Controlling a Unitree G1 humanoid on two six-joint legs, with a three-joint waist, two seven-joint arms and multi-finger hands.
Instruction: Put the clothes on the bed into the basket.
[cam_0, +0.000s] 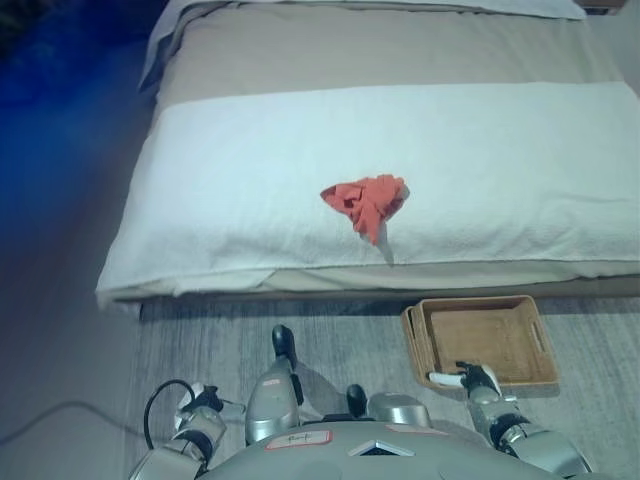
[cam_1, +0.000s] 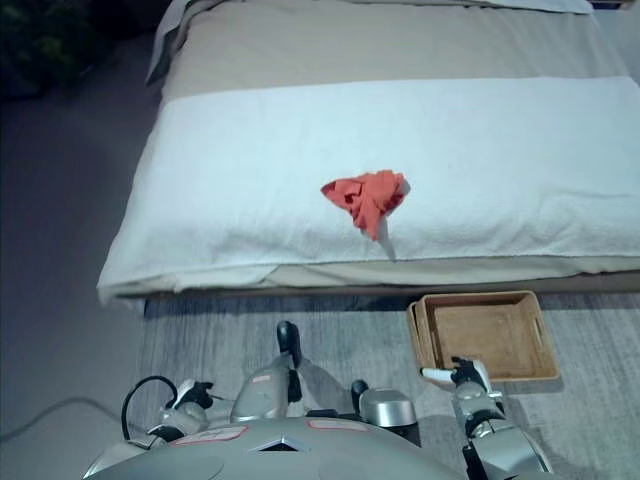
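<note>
a crumpled red-orange garment (cam_0: 365, 203) is seen on the bed (cam_0: 250, 200), lying on the white cover (cam_0: 480, 170) near the front edge of the mattress and roughly midway across the width that shows. one end of the cloth is bunched into a small heap, and a narrow tail of it points toward the bed's near edge. no other clothes are seen on the bed. behind the white cover a beige sheet (cam_0: 380, 45) is laid across the mattress, and a pale pillow or folded cover is glimpsed at the far top edge.

a brown woven basket (cam_0: 484, 341) is set on the grey floor (cam_0: 250, 340) just in front of the bed, to the right of the garment and well apart from it. the basket is shallow and rectangular, with a slot handle cut into its right wall, and nothing is seen inside it.

the right hand (cam_0: 468, 379) is held just before the basket's near rim, its fingers loosely spread and holding nothing, a white tip pointing left. the left hand (cam_0: 207, 402) is shown low at the lower left, over the floor, with its fingers relaxed and empty.

no writing or label can be read on any of these things.
</note>
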